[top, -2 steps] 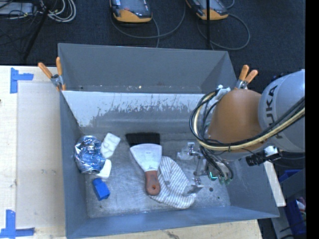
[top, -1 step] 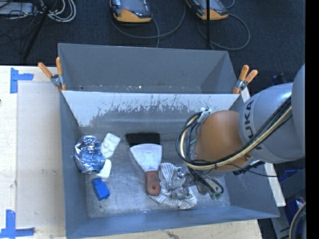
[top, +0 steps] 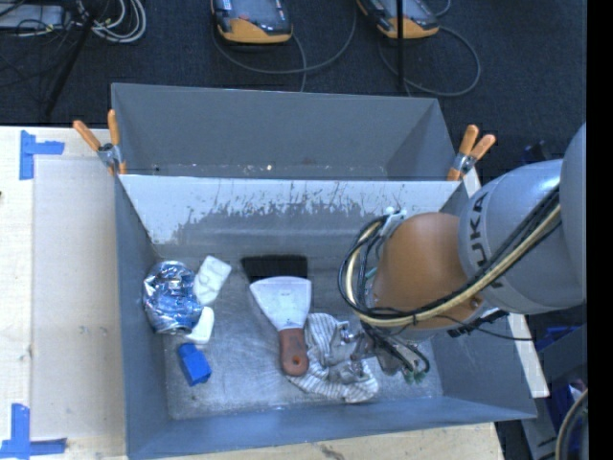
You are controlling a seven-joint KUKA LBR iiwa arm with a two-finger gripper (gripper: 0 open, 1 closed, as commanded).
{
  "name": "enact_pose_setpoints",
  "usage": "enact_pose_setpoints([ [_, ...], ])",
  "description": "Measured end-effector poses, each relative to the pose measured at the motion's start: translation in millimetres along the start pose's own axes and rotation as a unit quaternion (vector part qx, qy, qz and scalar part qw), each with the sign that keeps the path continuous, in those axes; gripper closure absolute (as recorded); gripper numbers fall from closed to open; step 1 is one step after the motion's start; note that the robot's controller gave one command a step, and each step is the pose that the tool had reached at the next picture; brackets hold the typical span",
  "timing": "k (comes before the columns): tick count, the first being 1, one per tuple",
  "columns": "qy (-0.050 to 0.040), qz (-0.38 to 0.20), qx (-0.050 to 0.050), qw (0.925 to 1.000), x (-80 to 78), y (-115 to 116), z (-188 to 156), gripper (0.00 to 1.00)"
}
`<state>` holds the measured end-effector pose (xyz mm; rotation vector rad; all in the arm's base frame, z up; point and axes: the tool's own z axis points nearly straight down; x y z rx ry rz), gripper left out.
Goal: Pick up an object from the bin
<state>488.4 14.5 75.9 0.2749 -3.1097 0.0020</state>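
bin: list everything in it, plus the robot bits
foil ball: 1, silver, left of the floor
white lumps: 2, white, against the foil ball's right side
block: 1, blue, front left
pad: 1, black, middle, behind the scraper
scraper: 1, white blade and brown handle, middle
cloth: 1, grey-white patterned, front right
bin: 1, grey
gripper: 1, dark, low over the cloth
arm: 1, grey with orange cover, from the right

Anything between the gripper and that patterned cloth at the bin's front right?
Nothing visible. The gripper sits right over the patterned cloth; the scraper lies along its left edge, not in between.
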Motion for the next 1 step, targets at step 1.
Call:
enact_pose_setpoints([
  [1, -0.0105, 0.004, 0.0, 0.9999, 12.5, -6.3, -141.6, 1.0],
])
